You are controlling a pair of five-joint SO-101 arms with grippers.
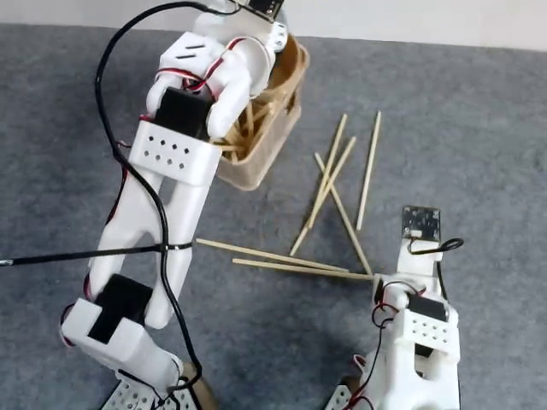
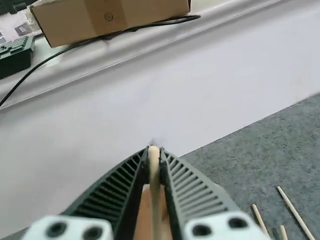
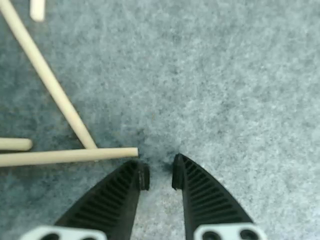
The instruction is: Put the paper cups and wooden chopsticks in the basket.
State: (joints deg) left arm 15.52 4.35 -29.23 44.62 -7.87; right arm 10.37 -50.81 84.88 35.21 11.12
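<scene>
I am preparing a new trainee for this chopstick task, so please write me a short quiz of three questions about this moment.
1. True or false: the left pincer is empty.
2. The right pincer is: A) shut on a cup; B) open, just over the carpet, beside a chopstick end; C) shut and empty.
3. Fill the blank: the loose chopsticks lie between the right arm and the ____.
Key: 1 false, it is shut on a chopstick. 2 B. 3 basket.

High camera looks down on the grey mat (image 1: 479, 128); right wrist camera faces it closely, left outward.
</scene>
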